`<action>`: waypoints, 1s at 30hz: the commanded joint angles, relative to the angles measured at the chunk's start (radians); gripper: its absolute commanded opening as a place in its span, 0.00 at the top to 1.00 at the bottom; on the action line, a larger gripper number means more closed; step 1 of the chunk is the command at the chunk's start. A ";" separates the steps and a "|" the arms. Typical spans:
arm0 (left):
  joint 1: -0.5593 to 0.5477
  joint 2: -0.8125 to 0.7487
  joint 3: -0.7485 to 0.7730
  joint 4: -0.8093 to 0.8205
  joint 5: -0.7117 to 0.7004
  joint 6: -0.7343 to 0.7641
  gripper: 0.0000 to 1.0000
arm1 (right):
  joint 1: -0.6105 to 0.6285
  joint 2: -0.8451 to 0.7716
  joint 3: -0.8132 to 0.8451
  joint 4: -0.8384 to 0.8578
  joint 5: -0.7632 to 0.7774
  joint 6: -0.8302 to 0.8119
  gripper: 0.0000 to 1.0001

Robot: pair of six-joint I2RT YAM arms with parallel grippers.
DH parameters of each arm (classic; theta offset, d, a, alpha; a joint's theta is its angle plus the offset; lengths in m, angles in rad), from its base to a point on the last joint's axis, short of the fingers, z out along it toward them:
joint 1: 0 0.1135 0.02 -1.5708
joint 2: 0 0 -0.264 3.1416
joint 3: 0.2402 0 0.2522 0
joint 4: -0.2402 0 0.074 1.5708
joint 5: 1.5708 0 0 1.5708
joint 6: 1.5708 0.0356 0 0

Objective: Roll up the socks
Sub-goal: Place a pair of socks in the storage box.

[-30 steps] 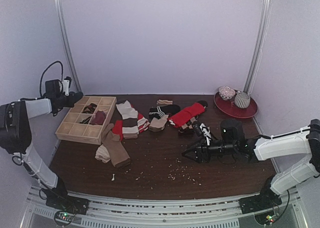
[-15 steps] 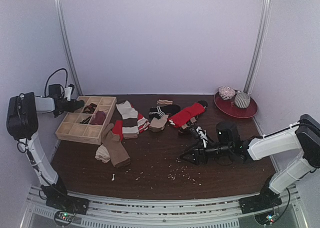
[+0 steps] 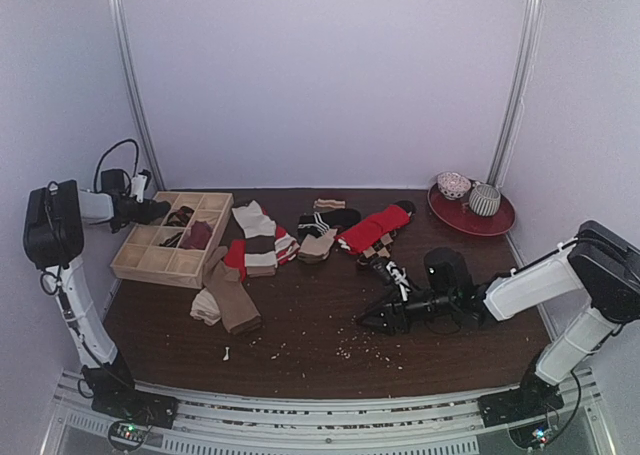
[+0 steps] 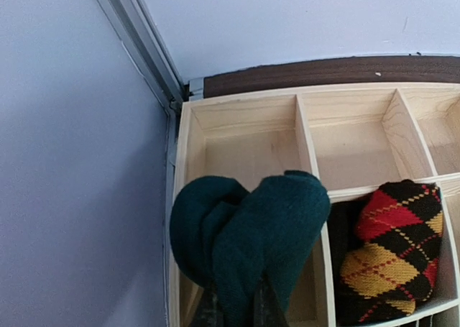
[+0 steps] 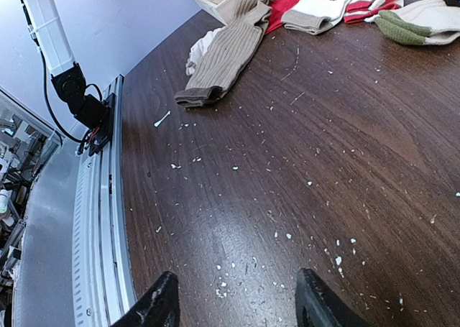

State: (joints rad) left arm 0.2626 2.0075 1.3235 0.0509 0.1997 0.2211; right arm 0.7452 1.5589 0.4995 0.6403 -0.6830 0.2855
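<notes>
The left gripper [image 4: 237, 311] is clamped on a rolled teal sock [image 4: 251, 226] above the wooden box [image 4: 237, 100], at its left edge near the wall [image 4: 72, 162]. The right gripper [image 5: 236, 304], jaws apart and empty, hangs low over bare desk [image 5: 323, 169], the loose socks [image 3: 258, 237] well apart from it.

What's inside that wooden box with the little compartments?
One compartment of the wooden box holds a rolled black sock bundle with red and yellow diamonds; those behind look bare. The dark teal rolled socks in the left gripper hide the compartment beneath.

Left fingers [image 4: 267, 311] mostly off-frame beneath teal socks [image 4: 251, 226].
</notes>
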 commanded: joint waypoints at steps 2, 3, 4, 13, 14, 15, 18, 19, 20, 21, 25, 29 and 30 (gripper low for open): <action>0.030 0.050 0.065 -0.016 -0.001 0.062 1.00 | -0.007 0.028 0.023 0.029 -0.035 0.000 0.45; 0.035 0.059 0.071 -0.034 -0.002 0.075 1.00 | -0.008 0.033 0.023 0.030 -0.036 0.000 0.45; 0.039 0.068 0.075 -0.048 -0.001 0.090 1.00 | -0.009 0.037 0.023 0.029 -0.038 -0.002 0.45; 0.047 0.146 0.159 -0.209 -0.047 0.179 1.00 | -0.009 0.059 0.029 0.035 -0.051 0.000 0.45; 0.048 0.151 0.165 -0.215 -0.066 0.181 1.00 | -0.009 0.061 0.029 0.036 -0.051 0.000 0.45; 0.047 0.155 0.172 -0.233 -0.078 0.188 1.00 | -0.009 0.063 0.029 0.037 -0.051 0.000 0.45; 0.048 0.177 0.203 -0.284 -0.114 0.202 1.00 | -0.011 0.068 0.029 0.042 -0.056 0.002 0.45; 0.047 0.189 0.219 -0.308 -0.123 0.209 1.00 | -0.010 0.069 0.029 0.043 -0.058 0.003 0.45; 0.048 0.199 0.232 -0.326 -0.133 0.215 1.00 | -0.010 0.070 0.029 0.046 -0.060 0.003 0.45; 0.047 0.207 0.242 -0.340 -0.144 0.217 1.00 | -0.010 0.072 0.028 0.046 -0.062 0.004 0.45; 0.047 0.246 0.291 -0.418 -0.150 0.228 1.00 | -0.012 0.075 0.025 0.047 -0.064 0.003 0.45; 0.043 0.286 0.330 -0.472 -0.207 0.238 1.00 | -0.014 0.085 0.027 0.051 -0.069 0.003 0.45; 0.043 0.293 0.339 -0.486 -0.218 0.242 1.00 | -0.015 0.089 0.026 0.055 -0.071 0.007 0.45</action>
State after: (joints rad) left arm 0.2897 2.2242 1.6463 -0.2916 0.1242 0.4271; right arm 0.7391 1.6272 0.5064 0.6666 -0.7303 0.2878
